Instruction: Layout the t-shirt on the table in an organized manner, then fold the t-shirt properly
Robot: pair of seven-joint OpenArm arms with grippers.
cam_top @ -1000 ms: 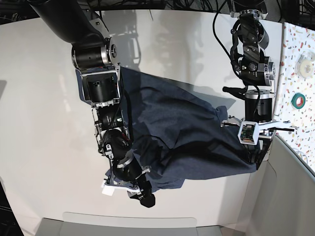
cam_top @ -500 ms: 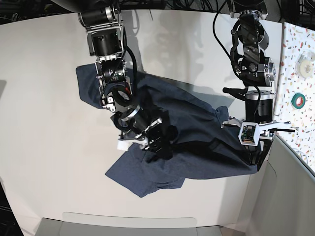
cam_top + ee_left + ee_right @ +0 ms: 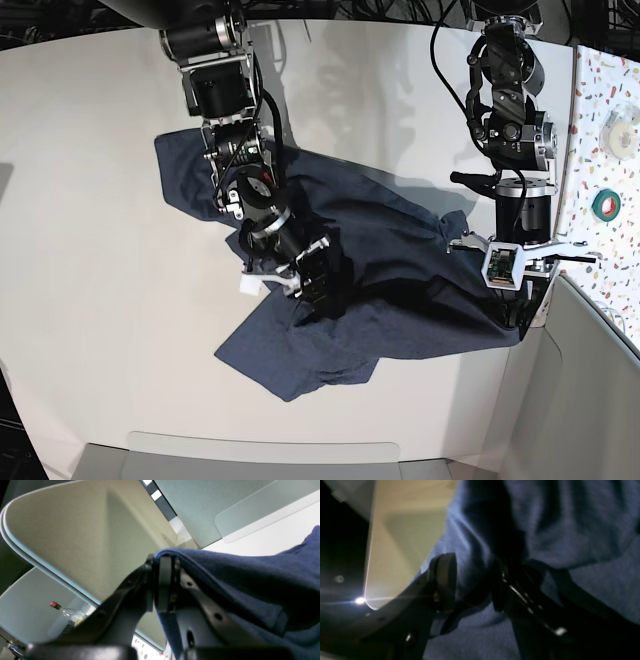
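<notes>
The dark navy t-shirt [image 3: 390, 230] lies crumpled and spread across the white table [image 3: 100, 300], with no lettering showing. My right gripper [image 3: 318, 288] hovers low over the shirt's middle. In the right wrist view its fingers [image 3: 445, 580] stand apart over the blue fabric [image 3: 570, 517], and nothing is pinched between them. My left gripper [image 3: 520, 312] is at the table's front right. In the left wrist view it [image 3: 165, 562] is shut on a folded edge of the t-shirt [image 3: 250, 575], which is held slightly raised.
A speckled terrazzo strip [image 3: 600, 100] at the right carries a green tape roll [image 3: 607, 204] and a white roll [image 3: 622, 135]. A grey panel [image 3: 590, 400] stands by the left gripper. A bottle [image 3: 62, 615] shows off the table.
My right arm left the shirt's front-left corner and moved back over the shirt's middle; that corner now lies flat. The left arm kept still.
</notes>
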